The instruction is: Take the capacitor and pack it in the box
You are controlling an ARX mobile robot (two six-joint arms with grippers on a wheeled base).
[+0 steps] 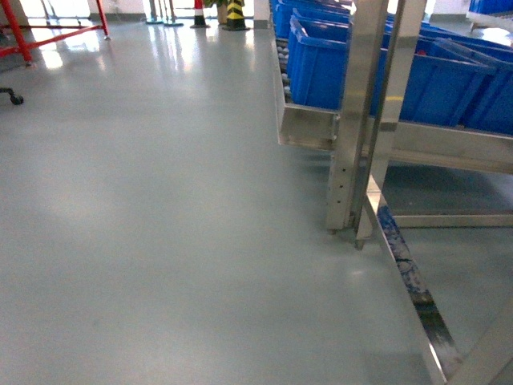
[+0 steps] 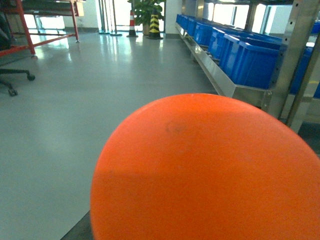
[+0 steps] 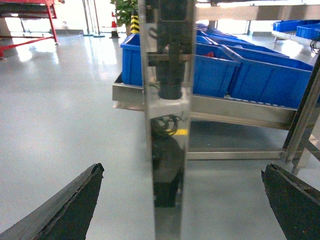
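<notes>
The capacitor is held in my left gripper, but the box doesn't show in any view. In the right wrist view my right gripper [image 3: 182, 170] is open, its two black fingers [image 3: 75, 205] spread wide at the bottom corners with nothing between them. A steel rack post [image 3: 167, 100] stands upright just beyond the gap. The capacitor's large orange rounded surface [image 2: 210, 175] fills the lower part of the left wrist view and hides the left jaws. No gripper appears in the head view, which looks down at grey floor [image 1: 160, 224].
A steel rack [image 1: 417, 140] with blue plastic bins [image 1: 321, 64] runs along the right, and its posts [image 1: 361, 120] reach the floor. A red frame [image 1: 48, 36] and a chair caster [image 1: 14, 98] are far left. Striped cones [image 1: 199, 14] stand at the back.
</notes>
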